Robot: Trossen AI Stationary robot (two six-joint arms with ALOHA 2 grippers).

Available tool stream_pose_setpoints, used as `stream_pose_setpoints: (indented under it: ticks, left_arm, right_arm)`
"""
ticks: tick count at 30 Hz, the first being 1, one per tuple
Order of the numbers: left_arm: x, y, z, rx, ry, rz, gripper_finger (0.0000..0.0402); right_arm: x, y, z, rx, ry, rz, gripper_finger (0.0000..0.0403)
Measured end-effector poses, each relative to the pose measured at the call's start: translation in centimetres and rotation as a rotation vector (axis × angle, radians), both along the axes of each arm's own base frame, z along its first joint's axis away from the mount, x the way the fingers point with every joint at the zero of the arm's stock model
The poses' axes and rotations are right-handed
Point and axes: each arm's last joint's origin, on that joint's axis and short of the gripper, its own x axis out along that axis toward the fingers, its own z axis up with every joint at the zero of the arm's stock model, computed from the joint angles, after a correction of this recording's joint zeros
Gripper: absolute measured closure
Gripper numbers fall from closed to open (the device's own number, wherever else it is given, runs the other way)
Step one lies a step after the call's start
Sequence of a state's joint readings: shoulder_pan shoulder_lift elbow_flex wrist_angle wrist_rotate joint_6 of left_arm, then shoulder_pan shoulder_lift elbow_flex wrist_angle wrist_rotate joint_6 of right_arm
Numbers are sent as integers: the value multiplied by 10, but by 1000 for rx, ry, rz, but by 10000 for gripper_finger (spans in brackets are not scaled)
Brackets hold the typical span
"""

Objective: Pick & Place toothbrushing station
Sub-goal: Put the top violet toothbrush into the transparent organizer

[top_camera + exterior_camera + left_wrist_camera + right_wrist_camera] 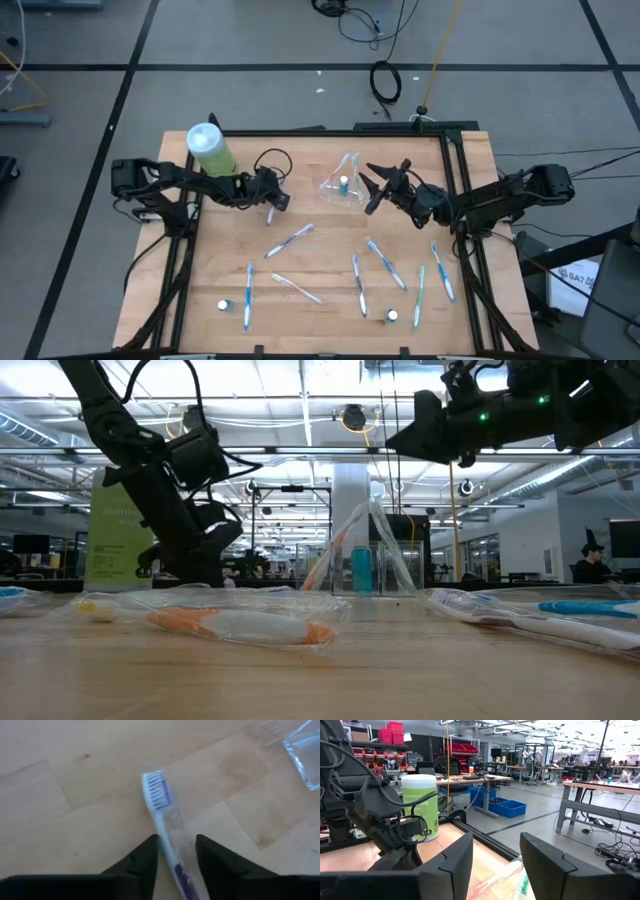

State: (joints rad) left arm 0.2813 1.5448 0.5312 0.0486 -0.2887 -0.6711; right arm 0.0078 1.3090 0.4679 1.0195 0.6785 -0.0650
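- Wooden table (320, 275) under your arms carried toothbrushes scattered across its near half, with a green bottle (211, 148) at far left.
- Your left gripper (272, 203) reached down at the table, fingers (145, 860) set either side of a wrapped purple toothbrush (165, 827), not visibly clamped.
- Your right gripper (372, 187) hung raised just right of the clear cup (342, 180), jaws spread, empty.

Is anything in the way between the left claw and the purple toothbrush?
Nothing visible is. In the left wrist view the left gripper has a finger on each side of the wrapped purple toothbrush, which lies on the wooden table. Only its clear wrapper lies between.
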Motion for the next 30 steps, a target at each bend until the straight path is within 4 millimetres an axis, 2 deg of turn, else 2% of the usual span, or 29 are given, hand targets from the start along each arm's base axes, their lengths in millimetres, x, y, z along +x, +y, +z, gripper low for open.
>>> stream_pose_setpoints:
  ticks: [10, 17, 20, 30]
  left_arm:
    - [-1, -1, -1, -20, 7, 11, 391]
    - [1, -1, 1, -38, -40, 24, 379]
    - [7, -2, 6, -80, -125, -40, 391]
    - [30, -12, 57, 100, -542, -234, 398]
  right_arm:
    - [0, 0, 0, 0, 2, 0, 248]
    - [0, 0, 0, 0, 1, 0, 248]
    - [0, 0, 0, 0, 1, -1, 248]
    - [0, -1, -1, 0, 7, -2, 248]
